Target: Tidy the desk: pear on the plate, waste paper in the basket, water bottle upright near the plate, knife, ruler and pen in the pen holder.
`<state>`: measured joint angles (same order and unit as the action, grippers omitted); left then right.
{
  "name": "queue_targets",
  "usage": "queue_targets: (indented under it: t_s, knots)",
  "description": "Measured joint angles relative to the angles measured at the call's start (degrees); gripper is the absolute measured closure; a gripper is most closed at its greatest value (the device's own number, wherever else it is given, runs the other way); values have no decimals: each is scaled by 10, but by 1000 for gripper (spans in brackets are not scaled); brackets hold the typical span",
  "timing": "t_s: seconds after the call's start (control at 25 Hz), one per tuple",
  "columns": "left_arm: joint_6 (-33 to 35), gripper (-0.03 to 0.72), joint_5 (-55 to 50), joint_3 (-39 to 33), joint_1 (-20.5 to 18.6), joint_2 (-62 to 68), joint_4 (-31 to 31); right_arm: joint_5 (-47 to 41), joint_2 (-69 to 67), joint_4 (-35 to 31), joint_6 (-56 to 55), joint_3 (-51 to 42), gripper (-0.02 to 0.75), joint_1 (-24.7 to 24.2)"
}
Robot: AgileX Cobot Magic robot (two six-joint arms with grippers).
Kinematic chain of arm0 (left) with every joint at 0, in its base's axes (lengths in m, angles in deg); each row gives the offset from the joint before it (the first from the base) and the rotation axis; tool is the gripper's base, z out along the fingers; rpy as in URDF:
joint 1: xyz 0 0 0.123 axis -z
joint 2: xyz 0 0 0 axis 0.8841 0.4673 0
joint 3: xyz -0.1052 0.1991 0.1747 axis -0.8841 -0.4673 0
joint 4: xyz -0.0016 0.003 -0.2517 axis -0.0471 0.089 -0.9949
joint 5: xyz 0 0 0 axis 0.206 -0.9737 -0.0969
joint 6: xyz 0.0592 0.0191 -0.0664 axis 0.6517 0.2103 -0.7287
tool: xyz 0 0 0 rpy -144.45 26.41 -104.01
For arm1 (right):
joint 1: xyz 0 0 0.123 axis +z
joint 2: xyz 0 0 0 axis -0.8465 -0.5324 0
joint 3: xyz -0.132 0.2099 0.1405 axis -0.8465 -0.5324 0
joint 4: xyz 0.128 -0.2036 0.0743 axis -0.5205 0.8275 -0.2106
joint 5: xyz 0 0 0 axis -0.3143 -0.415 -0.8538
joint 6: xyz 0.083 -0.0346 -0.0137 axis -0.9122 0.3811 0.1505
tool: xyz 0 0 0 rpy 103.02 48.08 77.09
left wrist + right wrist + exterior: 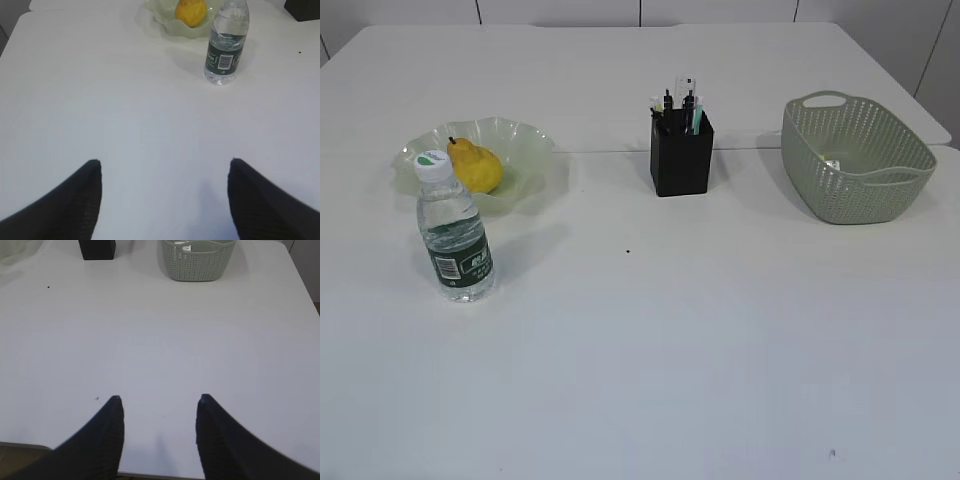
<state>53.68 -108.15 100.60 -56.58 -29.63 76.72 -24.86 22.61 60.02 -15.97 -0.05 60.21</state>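
Note:
The yellow pear (pixel 476 166) lies on the pale green plate (pixel 525 141) at the left of the white desk (pixel 650 330). Just in front of the plate the water bottle (pixel 454 232) stands upright. The black pen holder (pixel 681 152) in the middle holds several upright items, among them a clear ruler (pixel 688 88); which is the knife or the pen I cannot tell. The grey-green basket (pixel 856 158) sits at the right with a small pale scrap of waste paper (pixel 833 165) inside. Neither arm shows in the exterior view. My left gripper (pixel 165 162) hangs open over bare desk, well short of the bottle (pixel 227 44). My right gripper (pixel 159 399) is open and empty near the front edge.
A seam between two tabletops runs behind the holder and the basket. A small dark speck (pixel 628 251) lies mid-desk. The desk's right edge (pixel 302 290) and front edge show in the right wrist view.

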Motion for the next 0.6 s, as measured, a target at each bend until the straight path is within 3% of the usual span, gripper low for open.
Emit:
queue_targets:
  t_s: [0.6]
  knots:
    - [0, 168, 0, 0, -30, 0, 0, 0, 0, 2, 0, -1, 381, 0]
